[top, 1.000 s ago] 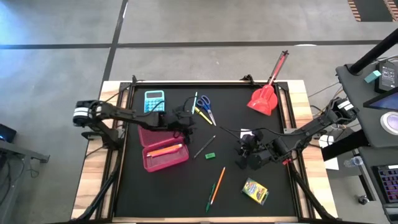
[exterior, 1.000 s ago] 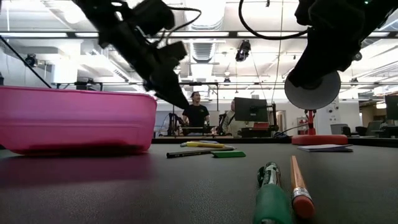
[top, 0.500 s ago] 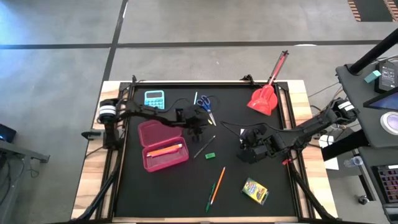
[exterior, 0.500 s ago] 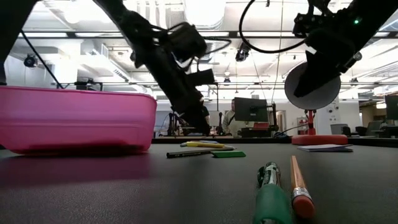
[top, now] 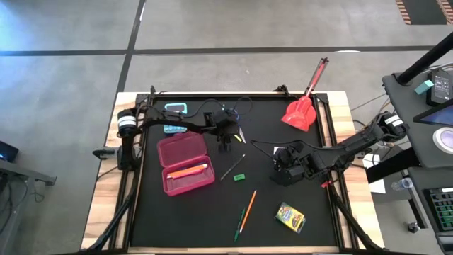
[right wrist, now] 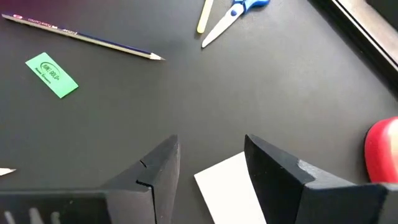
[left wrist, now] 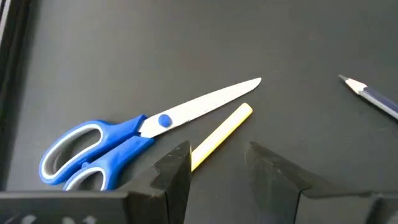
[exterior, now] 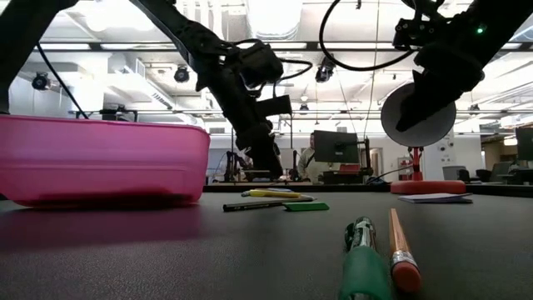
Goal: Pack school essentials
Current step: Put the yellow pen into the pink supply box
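The left gripper (left wrist: 214,163), fingers parted and empty, hovered over the yellow marker (left wrist: 222,135) lying against the blue-handled scissors (left wrist: 135,136), so closing risked snagging the blade.

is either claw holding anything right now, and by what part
Nothing is held. The left claw stands open over the yellow pencil by the scissors; the right claw is open, empty.

A: Writing things?
B: Two pencils, dark pencil (top: 233,166) and orange pencil (top: 248,211); one green pen (top: 238,224); one yellow stick (left wrist: 221,135).
A: And the rest?
B: One each: scissors (left wrist: 124,140), eraser (top: 239,176), crayon box (top: 290,217), pink case (top: 180,150), calculator (top: 175,108), scoop (top: 303,106), white card (right wrist: 227,186).
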You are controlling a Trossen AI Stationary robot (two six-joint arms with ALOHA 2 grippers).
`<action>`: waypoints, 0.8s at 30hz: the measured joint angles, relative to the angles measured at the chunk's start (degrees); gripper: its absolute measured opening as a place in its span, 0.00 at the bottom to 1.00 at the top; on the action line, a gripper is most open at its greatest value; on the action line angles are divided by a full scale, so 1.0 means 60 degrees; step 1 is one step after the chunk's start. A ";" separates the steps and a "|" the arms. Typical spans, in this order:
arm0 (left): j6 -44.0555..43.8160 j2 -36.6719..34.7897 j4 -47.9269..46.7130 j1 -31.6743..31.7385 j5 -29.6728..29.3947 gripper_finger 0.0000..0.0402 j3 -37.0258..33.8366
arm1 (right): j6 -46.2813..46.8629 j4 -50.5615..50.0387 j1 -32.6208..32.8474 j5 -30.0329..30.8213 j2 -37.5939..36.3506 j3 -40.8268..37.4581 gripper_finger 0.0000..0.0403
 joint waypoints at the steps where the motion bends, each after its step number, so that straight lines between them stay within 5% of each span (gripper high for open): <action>1: 0.0003 0.0045 0.0047 0.0045 0.0046 0.33 0.0024 | -0.0001 -0.0016 -0.0001 0.0001 0.0000 0.0000 0.42; 24: 0.1771 0.0755 -0.0447 0.0557 0.0367 0.22 0.0631 | -0.0413 -0.0019 -0.0001 0.0018 0.0000 0.0000 0.42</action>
